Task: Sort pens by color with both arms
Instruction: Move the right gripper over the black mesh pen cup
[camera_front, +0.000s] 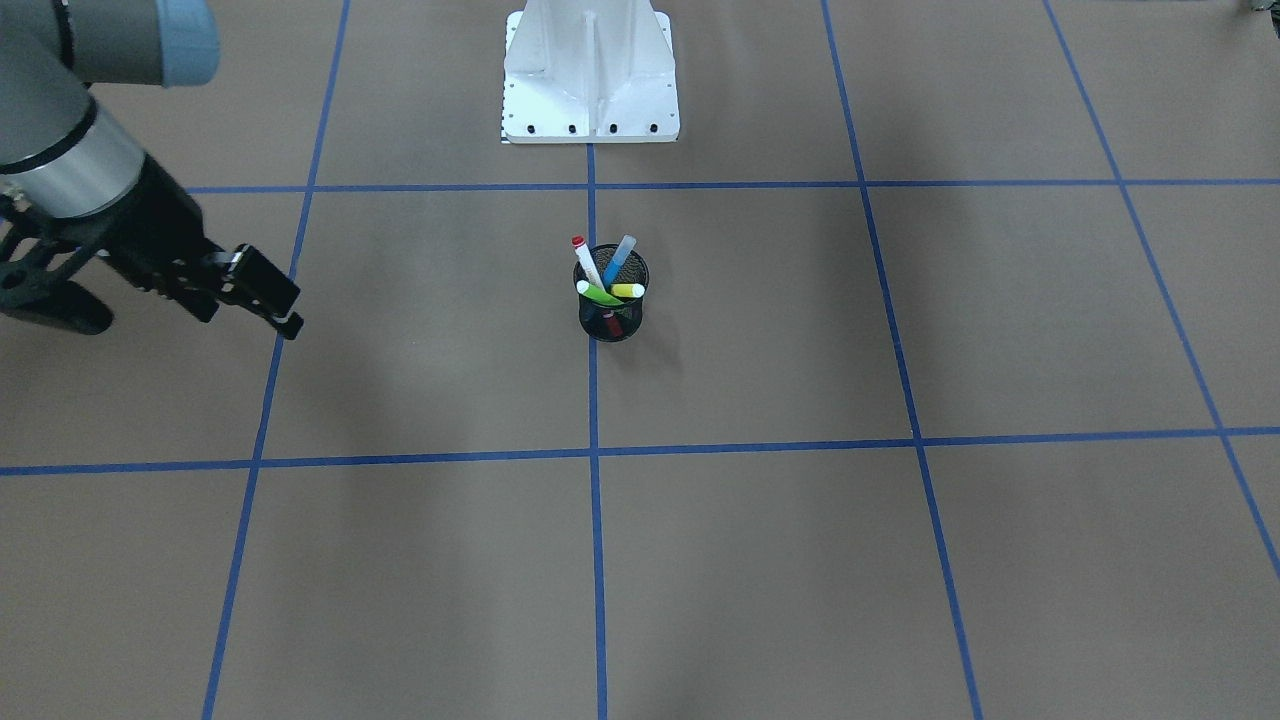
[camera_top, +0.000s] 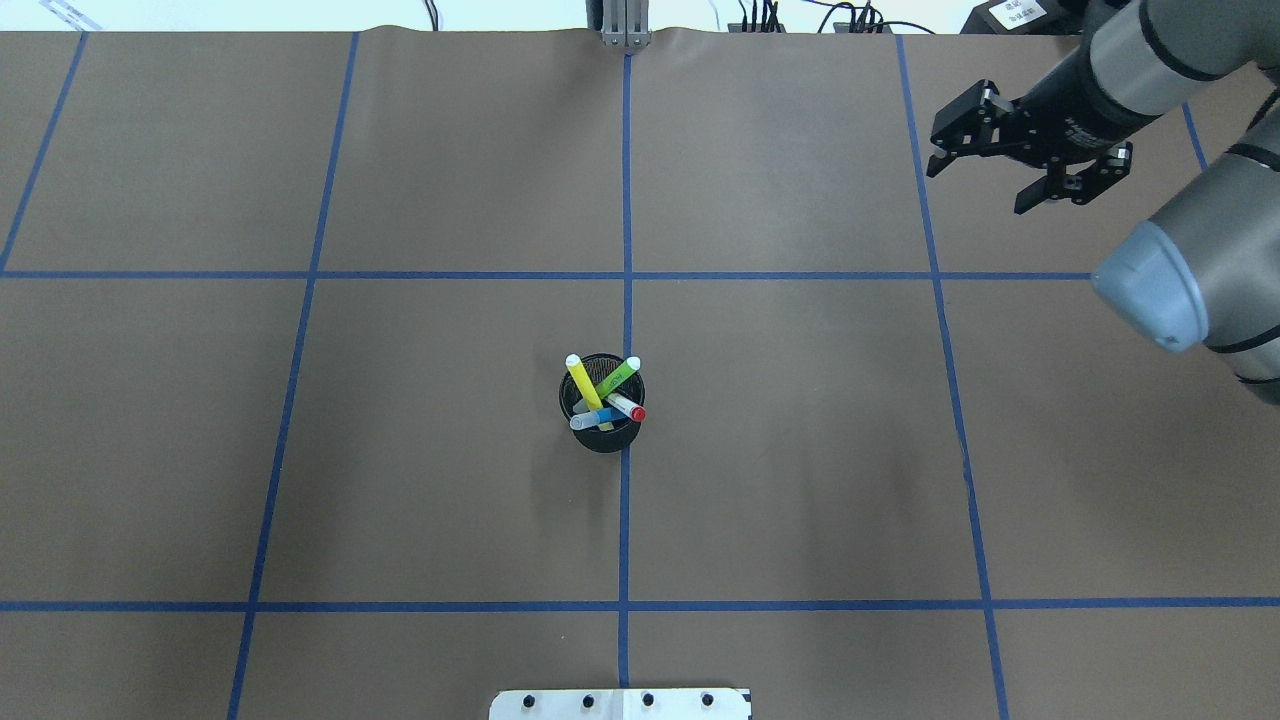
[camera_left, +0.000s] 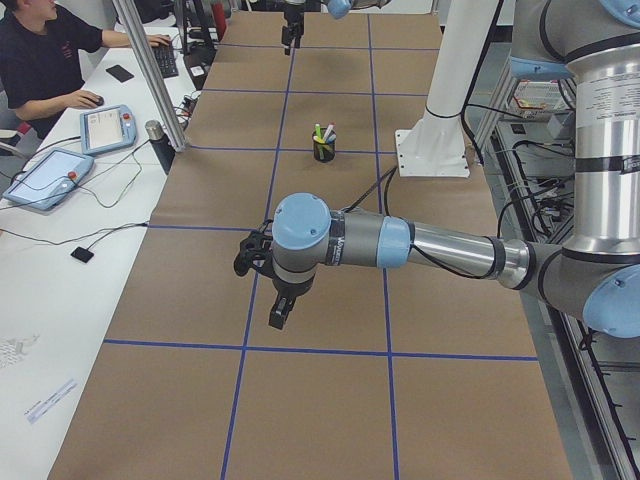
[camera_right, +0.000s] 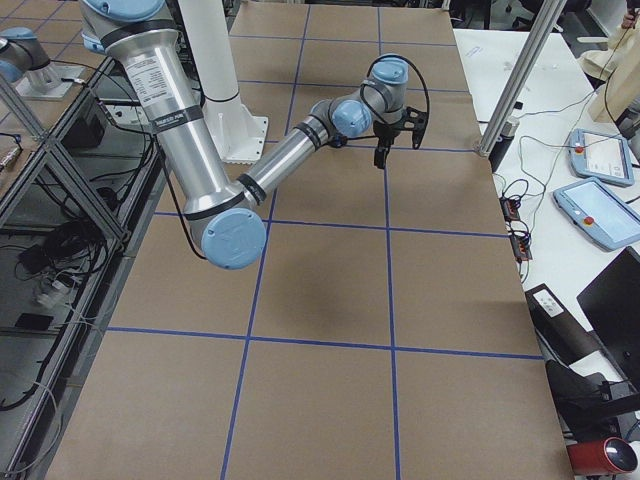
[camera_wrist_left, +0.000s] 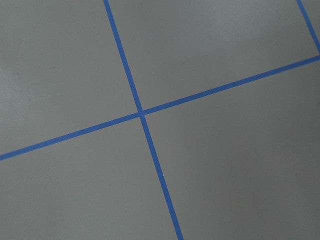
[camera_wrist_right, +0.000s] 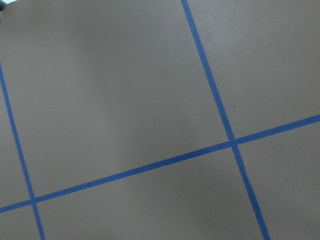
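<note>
Four pens stand together in a black mesh cup (camera_top: 602, 436) at the table's middle: yellow (camera_top: 583, 385), lime green (camera_top: 618, 378), white with a red cap (camera_top: 628, 408) and blue (camera_top: 590, 418). The front view shows the same cup (camera_front: 612, 322) and pens. My right gripper (camera_top: 978, 185) is open and empty, far from the cup at the far right; it also shows in the front view (camera_front: 190, 322). My left gripper (camera_left: 262, 290) shows only in the left side view, hovering over the table well short of the cup (camera_left: 323, 151); I cannot tell whether it is open.
The white pedestal base (camera_front: 590, 80) stands at the robot's side of the table. Blue tape lines divide the brown table into squares. An operator (camera_left: 40, 60) sits at a side desk with tablets, beyond the table's edge.
</note>
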